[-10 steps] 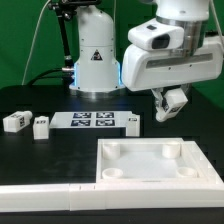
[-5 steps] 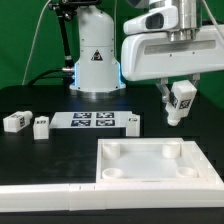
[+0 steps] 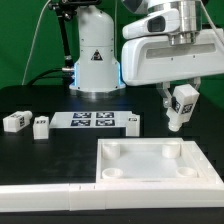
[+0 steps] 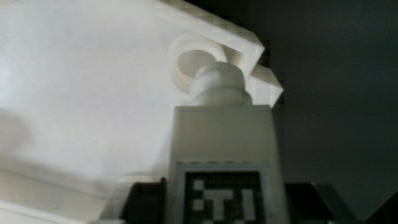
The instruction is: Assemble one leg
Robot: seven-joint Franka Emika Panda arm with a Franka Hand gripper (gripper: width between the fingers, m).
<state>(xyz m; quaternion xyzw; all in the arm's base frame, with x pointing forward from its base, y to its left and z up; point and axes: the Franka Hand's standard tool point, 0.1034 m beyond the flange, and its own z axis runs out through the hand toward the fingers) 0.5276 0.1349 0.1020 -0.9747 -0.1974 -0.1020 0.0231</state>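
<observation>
Exterior view: we record the tabletop (image 3: pixel 150 168) lying flat, round sockets upward. Gripper (image 3: pixel 178 95) clenched on the leg (image 3: pixel 181 112), tilted (tag toward camera), airborne near the tabletop's far corner.

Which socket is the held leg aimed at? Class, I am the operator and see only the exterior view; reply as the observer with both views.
Observer: In the wrist view the leg points its rounded tip at a round socket in a corner of the tabletop.
Operator: Is it centred?
Observer: No; the tip overlaps the socket's rim, not its middle.
Operator: Any tag on that side?
Observer: Yes, a tag faces the wrist camera, close to the gripper.
</observation>
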